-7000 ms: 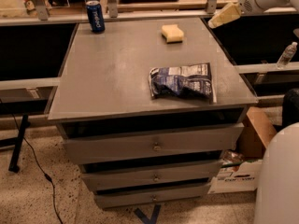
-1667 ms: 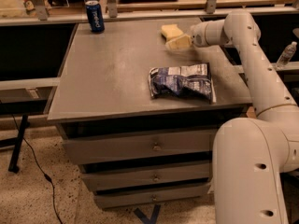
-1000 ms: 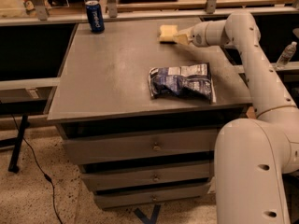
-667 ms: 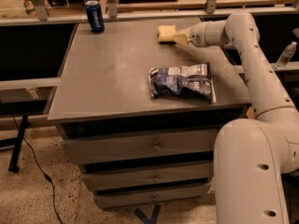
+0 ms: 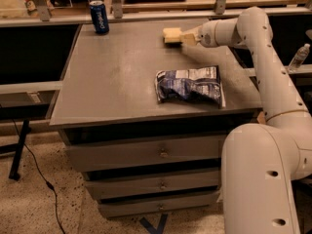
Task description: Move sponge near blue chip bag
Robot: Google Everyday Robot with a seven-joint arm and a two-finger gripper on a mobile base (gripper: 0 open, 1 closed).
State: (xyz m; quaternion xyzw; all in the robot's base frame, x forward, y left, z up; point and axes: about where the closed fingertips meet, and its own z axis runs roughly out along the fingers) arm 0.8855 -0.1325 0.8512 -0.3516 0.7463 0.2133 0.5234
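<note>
Currently on counter (image 5: 112,77): sponge (image 5: 171,35) at far edge, apart from blue chip bag (image 5: 190,85) near front right. Pincer (image 5: 185,36) against sponge's right end, pinched shut. Soda can (image 5: 99,16) in far left corner.

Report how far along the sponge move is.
Done: the gripper is at the sponge, against its right end at the far edge of the table. In hand: securing the sponge; the gripper has just shut on it. Left: the whole carry, since the sponge sits well apart from the blue chip bag near the front right.
</note>
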